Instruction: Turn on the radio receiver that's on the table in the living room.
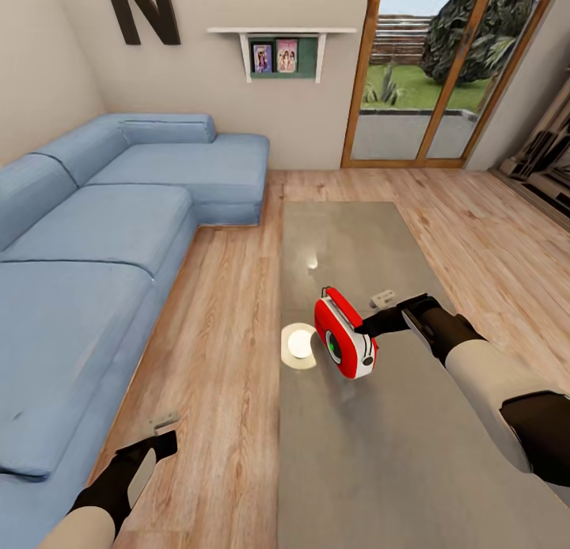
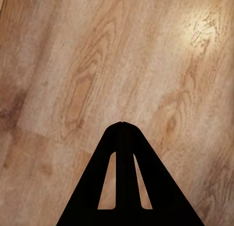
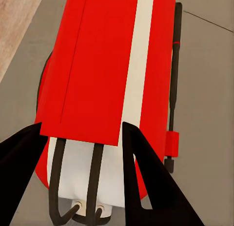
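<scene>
Nearest, the left gripper (image 2: pixel 122 124) hangs low over the plank floor (image 1: pixel 229 359) beside the sofa (image 1: pixel 95 240), its fingers pressed together on nothing. Further on, the right gripper (image 1: pixel 370 324) reaches over the table (image 1: pixel 380 454), its two fingers (image 3: pixel 146 172) spread to either side of the radio's end (whether they actually pinch it, I cannot tell). The radio (image 1: pixel 342 332) sits tilted above the glass, dial facing me, near a lamp reflection (image 1: pixel 299 344). Beyond are glass doors (image 1: pixel 431 74).

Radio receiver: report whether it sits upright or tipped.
Tipped: the radio receiver is tilted in the air above the table, dial facing up-left, right hand at it.
</scene>
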Robot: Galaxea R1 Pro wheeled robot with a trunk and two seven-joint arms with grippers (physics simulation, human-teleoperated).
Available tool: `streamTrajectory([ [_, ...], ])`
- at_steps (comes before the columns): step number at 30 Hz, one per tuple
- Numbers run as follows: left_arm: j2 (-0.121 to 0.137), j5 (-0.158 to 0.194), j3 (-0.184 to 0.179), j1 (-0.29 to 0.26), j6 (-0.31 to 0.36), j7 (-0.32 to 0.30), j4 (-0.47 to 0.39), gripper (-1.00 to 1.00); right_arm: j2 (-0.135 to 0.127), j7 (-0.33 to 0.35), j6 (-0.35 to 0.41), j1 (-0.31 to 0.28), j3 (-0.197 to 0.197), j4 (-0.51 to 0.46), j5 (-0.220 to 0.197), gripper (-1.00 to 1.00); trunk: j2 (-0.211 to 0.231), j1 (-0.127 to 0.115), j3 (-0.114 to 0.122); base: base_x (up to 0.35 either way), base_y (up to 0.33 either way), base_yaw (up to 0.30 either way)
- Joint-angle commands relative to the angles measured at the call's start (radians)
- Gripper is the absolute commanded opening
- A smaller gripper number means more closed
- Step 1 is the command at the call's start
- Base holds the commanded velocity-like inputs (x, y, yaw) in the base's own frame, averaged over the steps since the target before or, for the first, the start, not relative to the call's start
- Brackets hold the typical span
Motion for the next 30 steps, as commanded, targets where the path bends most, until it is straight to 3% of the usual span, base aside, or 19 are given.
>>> streamTrajectory([
  [1,0.0,0.0,0.0,0.0,0.0,0.0,0.0,-1.0,0.0,0.0,0.0,0.0,-0.002,0.0,-0.005,-1.0,-0.007,0.004,-0.003,0.0,0.0,0.0],
  [12,0.003,0.0,0.0,0.0,0.0,-0.003,0.0,-1.0,0.0,0.002,-0.002,0.0,-0.003,0.001,-0.012,-1.0,-0.007,0.004,-0.003,0.0,0.0,0.0],
  [13,0.003,0.0,0.001,0.0,0.0,-0.004,0.0,-1.0,0.0,0.002,-0.002,0.0,-0.003,0.001,-0.025,-1.0,-0.007,0.004,-0.003,0.0,0.0,0.0],
  [15,0.002,0.0,0.001,0.0,0.0,-0.006,0.0,-1.0,0.0,0.001,-0.002,0.0,-0.003,0.002,-0.088,-1.0,-0.007,0.004,-0.003,0.0,0.0,0.0],
  [18,0.002,0.001,0.001,0.0,0.0,-0.006,0.0,-1.0,0.0,0.001,-0.003,0.0,-0.002,0.002,-0.125,-1.0,-0.007,0.004,-0.003,0.0,0.0,0.0],
  [30,-0.002,0.0,0.001,0.0,0.0,0.0,0.0,-1.0,0.0,-0.013,-0.003,0.0,0.001,0.002,-0.13,-1.0,-0.084,0.046,-0.038,0.0,0.0,0.0],
])
